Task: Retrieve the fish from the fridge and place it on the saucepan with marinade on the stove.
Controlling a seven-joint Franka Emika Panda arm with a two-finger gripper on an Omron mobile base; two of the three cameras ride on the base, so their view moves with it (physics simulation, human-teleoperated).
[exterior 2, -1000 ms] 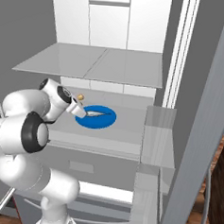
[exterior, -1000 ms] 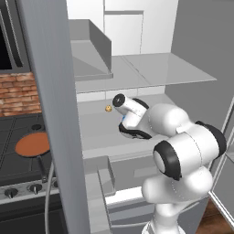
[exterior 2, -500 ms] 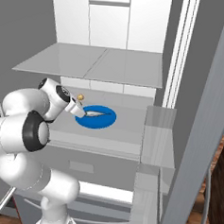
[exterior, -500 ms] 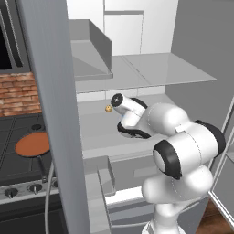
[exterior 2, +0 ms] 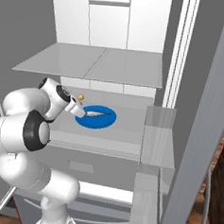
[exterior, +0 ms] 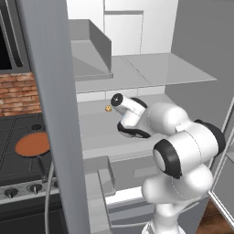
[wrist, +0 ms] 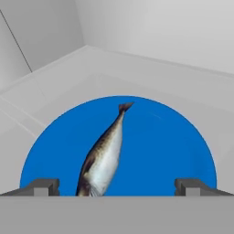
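Inside the fridge [exterior 2: 124, 34], the blue plate [wrist: 151, 137] sits on the middle shelf, the fish [wrist: 104, 157] lies on that plate, and the gripper [wrist: 116, 186] hovers over the plate, spread wide and empty.

fish [wrist: 104, 157] head cut off below, plate [wrist: 55, 151] lower part cropped
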